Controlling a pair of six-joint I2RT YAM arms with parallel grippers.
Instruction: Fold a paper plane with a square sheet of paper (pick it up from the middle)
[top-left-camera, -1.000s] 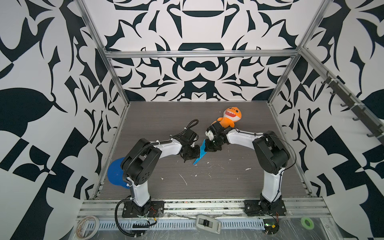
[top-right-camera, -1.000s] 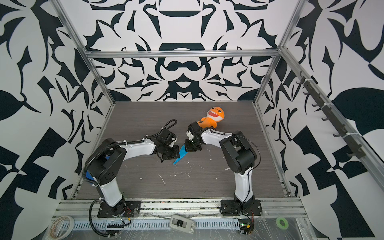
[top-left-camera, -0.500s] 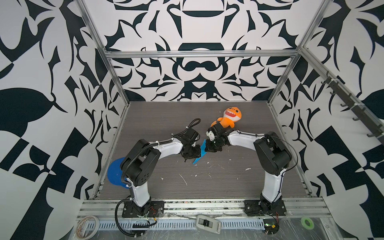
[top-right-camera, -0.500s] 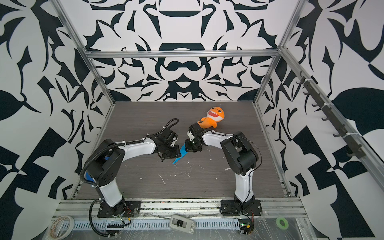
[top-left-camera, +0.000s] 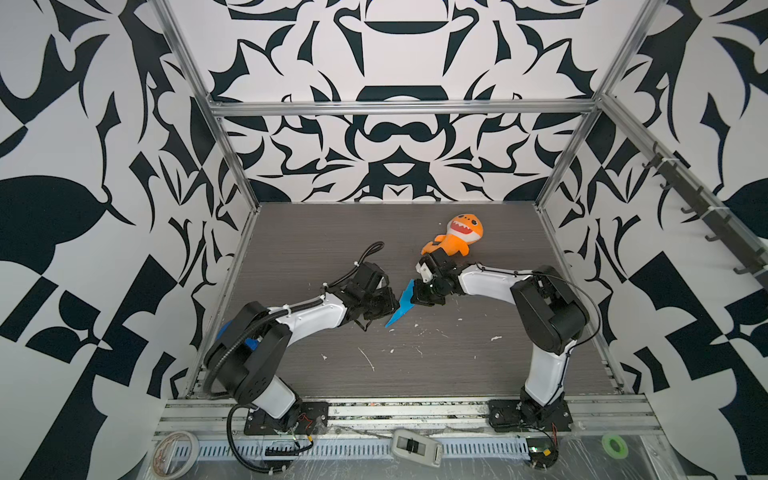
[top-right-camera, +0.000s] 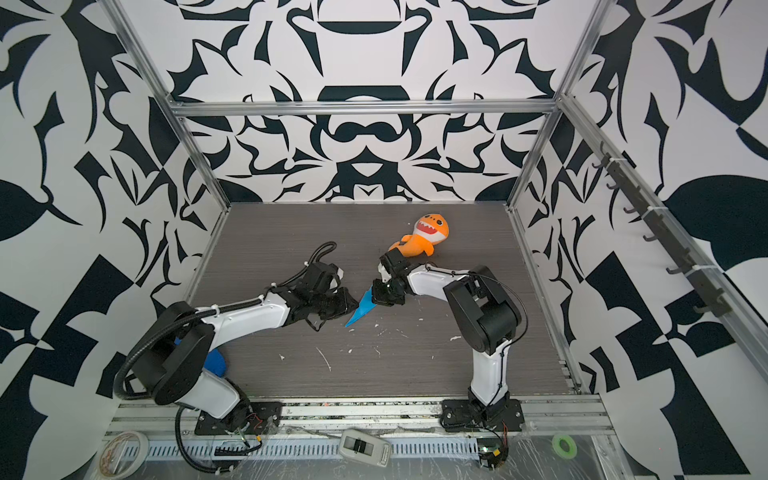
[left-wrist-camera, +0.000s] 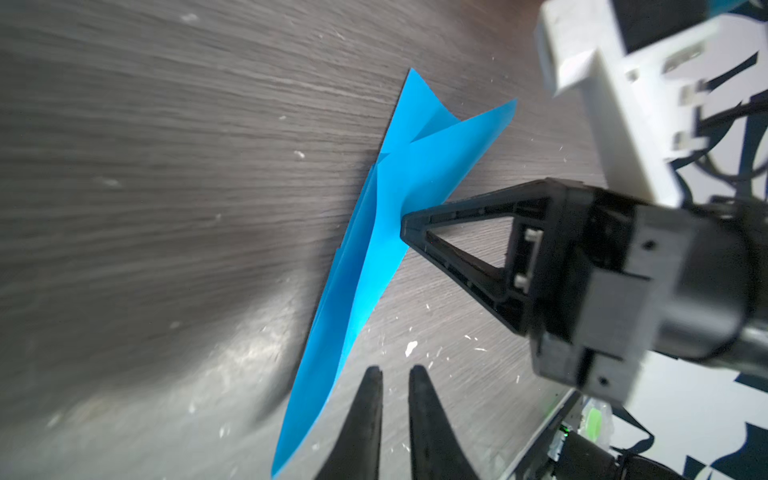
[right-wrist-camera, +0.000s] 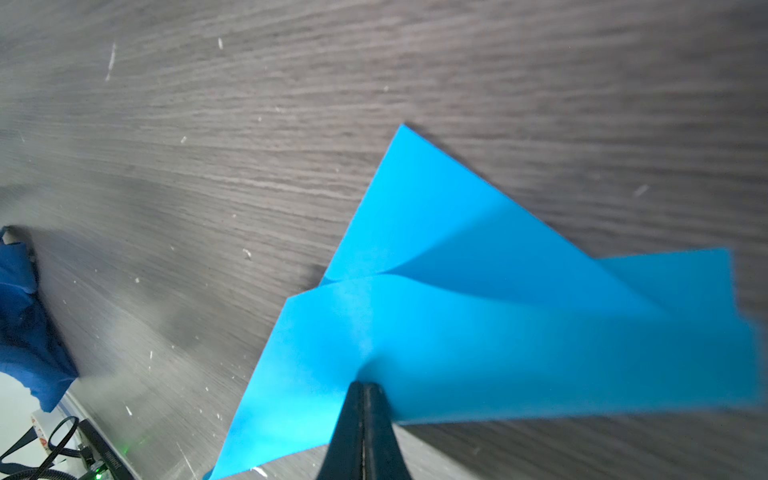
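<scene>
The square sheet of paper is now a bright blue paper plane (top-left-camera: 400, 306) (top-right-camera: 361, 309), a narrow dart with a notched tail, its point resting on the table. My right gripper (right-wrist-camera: 363, 386) (top-left-camera: 419, 294) (top-right-camera: 377, 297) is shut on one wing near the middle of the plane (right-wrist-camera: 478, 332). In the left wrist view the right gripper (left-wrist-camera: 405, 224) pinches the plane (left-wrist-camera: 365, 266) from the side. My left gripper (left-wrist-camera: 395, 374) (top-left-camera: 391, 309) (top-right-camera: 351, 302) sits just beside the plane's point. Its fingers (left-wrist-camera: 374, 399) stand a narrow gap apart with nothing between them.
An orange shark plush (top-left-camera: 455, 237) (top-right-camera: 424, 239) lies just behind the right gripper. A dark blue disc (top-left-camera: 249, 344) (top-right-camera: 216, 362) (right-wrist-camera: 25, 332) lies at the table's left edge, partly behind the left arm. White scraps (top-left-camera: 366, 358) dot the wood-grain table (top-left-camera: 457, 365).
The left gripper's fingers have parted slightly and it has risen a little beside the plane. The right gripper keeps its hold and has barely moved.
</scene>
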